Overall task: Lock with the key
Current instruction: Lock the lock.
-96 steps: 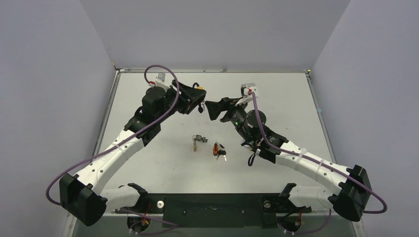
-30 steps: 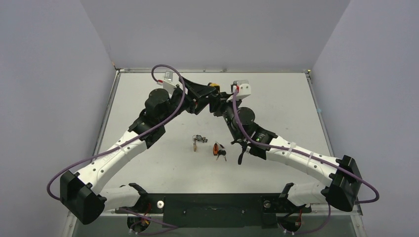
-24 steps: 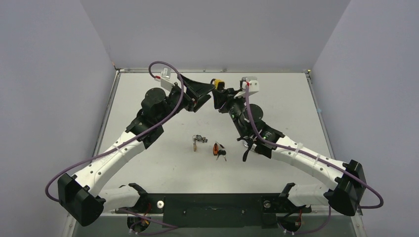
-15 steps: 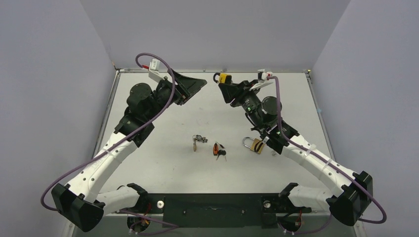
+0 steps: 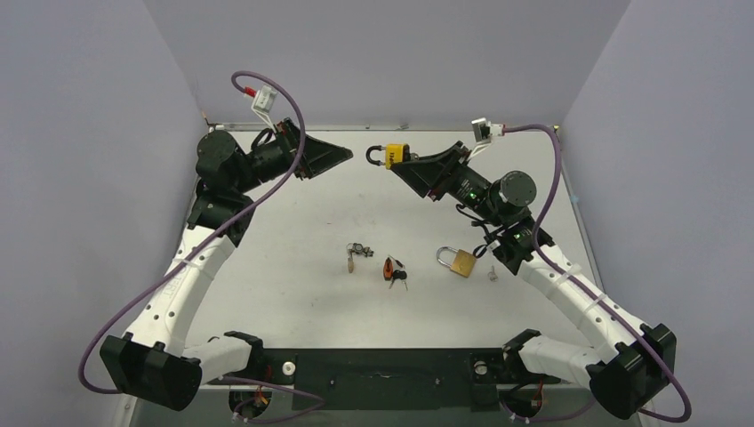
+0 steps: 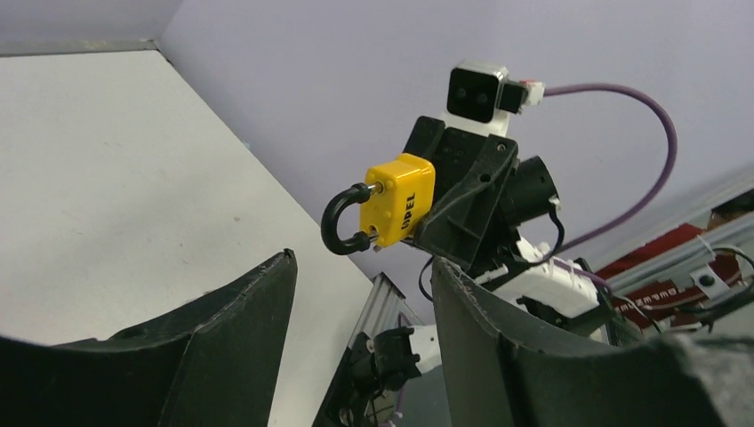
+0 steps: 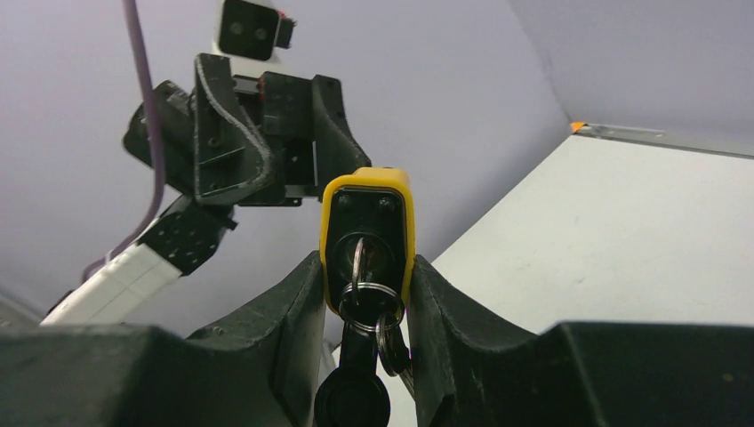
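Gripping the yellow padlock (image 5: 397,156) by its body, the right end effector (image 5: 411,166) holds it high above the far part of the desk (image 5: 293,227), its fingers closed on the two side faces. The left end effector (image 5: 348,154) faces it across a short gap, fingers spread with nothing between them.

What matters is which end points where. The padlock's long axis runs roughly along the line joining the two end effectors. Its black shackle (image 6: 342,222) points at the left arm, and the left wrist view shows it straight ahead, framed between that arm's own fingers. The key (image 7: 358,258) sits in the opposite end, in the keyway that faces back toward the right wrist, with its ring and a black fob (image 7: 353,391) hanging between the right fingers.

So the free end effector is the nearer one to the shackle but the wrong side for the key — the padlock's body stands between them. I judge the coming move must either press the shackle home from the left or turn the padlock so the keyed face is reachable. Whether the shackle is already seated I cannot tell.

Below on the desk lie a brass padlock (image 5: 460,261) and an orange key bunch (image 5: 393,269), well apart from both arms.
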`<act>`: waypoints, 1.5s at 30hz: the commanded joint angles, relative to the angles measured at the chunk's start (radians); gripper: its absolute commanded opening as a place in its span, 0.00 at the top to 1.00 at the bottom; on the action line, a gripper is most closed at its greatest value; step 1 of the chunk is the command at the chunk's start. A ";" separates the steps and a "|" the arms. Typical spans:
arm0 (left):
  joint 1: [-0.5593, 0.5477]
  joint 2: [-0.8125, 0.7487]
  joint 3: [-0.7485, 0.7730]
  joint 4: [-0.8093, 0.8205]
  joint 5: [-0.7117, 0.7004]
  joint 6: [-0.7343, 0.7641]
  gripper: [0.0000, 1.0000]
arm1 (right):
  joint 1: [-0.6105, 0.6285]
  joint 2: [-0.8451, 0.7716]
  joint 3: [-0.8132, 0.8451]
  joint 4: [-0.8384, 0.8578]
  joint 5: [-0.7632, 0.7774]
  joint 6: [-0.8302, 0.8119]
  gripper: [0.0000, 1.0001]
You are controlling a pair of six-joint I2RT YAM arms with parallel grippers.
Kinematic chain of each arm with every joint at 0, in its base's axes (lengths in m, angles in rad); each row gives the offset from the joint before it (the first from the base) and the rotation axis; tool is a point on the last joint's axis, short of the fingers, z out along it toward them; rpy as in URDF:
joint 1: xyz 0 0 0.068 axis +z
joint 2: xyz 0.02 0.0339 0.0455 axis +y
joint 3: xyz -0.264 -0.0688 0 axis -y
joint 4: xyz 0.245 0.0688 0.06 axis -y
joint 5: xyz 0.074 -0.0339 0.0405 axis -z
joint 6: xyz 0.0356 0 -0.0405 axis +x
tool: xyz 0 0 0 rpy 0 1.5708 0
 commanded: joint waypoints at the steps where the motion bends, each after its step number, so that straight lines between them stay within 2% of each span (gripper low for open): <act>1: 0.009 0.015 0.057 0.143 0.190 -0.006 0.47 | -0.022 -0.054 0.005 0.221 -0.147 0.115 1.00; 11: 0.006 0.038 0.035 0.320 0.259 -0.143 0.52 | -0.022 -0.013 -0.002 0.404 -0.198 0.257 1.00; 17: -0.006 0.051 0.043 0.349 0.271 -0.168 0.56 | -0.014 0.022 0.031 0.418 -0.208 0.267 1.00; 23: -0.019 0.064 0.055 0.367 0.274 -0.185 0.59 | 0.008 0.037 0.056 0.362 -0.199 0.214 1.00; 40: -0.032 0.082 0.063 0.334 0.274 -0.182 0.76 | 0.041 0.048 0.083 0.234 -0.188 0.100 1.00; 45: -0.045 0.087 0.063 0.296 0.276 -0.159 0.92 | 0.044 0.039 0.082 0.204 -0.173 0.073 1.00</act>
